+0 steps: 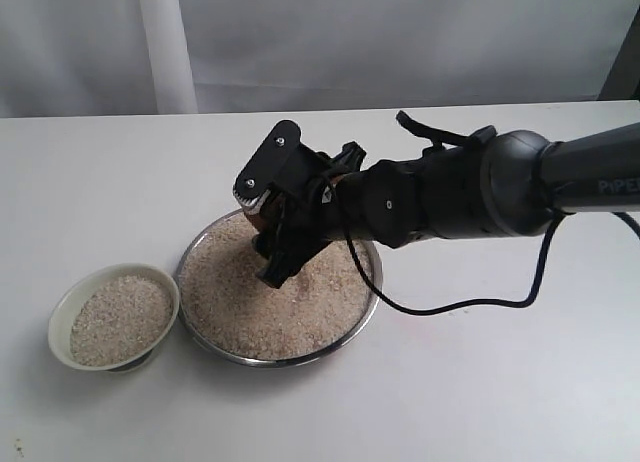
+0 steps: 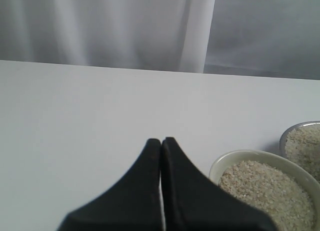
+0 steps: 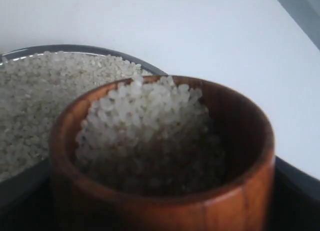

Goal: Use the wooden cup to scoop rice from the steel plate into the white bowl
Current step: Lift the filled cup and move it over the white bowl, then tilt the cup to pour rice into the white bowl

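- Exterior view: right gripper (image 1: 268, 232) clamps the wooden cup (image 1: 256, 220) over the steel plate (image 1: 300, 360); the white bowl (image 1: 70, 312) lies just left of it.
- Left wrist view: left gripper (image 2: 161, 143) pinched together, empty, near the bowl.
- Right wrist view: the cup is heaped with rice (image 3: 145, 121).

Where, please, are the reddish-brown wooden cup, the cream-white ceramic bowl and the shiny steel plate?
reddish-brown wooden cup (image 3: 165, 211): right wrist view, outer wall.
cream-white ceramic bowl (image 1: 59, 319): exterior view, left rim.
shiny steel plate (image 1: 280, 360): exterior view, near rim.
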Action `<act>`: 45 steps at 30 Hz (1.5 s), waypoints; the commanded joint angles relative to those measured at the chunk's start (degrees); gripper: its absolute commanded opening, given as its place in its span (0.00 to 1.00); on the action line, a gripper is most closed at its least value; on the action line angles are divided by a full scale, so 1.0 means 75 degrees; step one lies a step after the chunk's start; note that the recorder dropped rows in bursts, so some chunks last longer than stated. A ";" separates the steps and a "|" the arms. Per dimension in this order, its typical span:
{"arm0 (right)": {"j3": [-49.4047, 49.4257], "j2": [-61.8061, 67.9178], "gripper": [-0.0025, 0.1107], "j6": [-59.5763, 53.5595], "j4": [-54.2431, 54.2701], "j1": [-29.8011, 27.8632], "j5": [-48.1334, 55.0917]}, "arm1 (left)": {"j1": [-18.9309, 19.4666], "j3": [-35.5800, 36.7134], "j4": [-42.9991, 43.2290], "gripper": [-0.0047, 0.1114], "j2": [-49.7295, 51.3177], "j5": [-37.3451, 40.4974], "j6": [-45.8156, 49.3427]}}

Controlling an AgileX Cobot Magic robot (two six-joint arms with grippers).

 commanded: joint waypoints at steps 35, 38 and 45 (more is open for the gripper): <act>-0.4608 0.1701 0.02 0.0689 -0.8188 0.2697 0.4614 | -0.0049 0.0006 0.0024 0.04 0.0003 -0.0058 -0.0015; -0.4608 0.1871 0.02 0.0689 -0.8622 0.2769 0.4689 | -0.0049 0.0006 0.0024 0.04 0.0003 -0.0058 -0.0015; -0.4608 0.2033 0.02 0.0689 -0.9245 0.2881 0.4689 | -0.0049 0.0006 0.0024 0.04 0.0003 -0.0058 -0.0015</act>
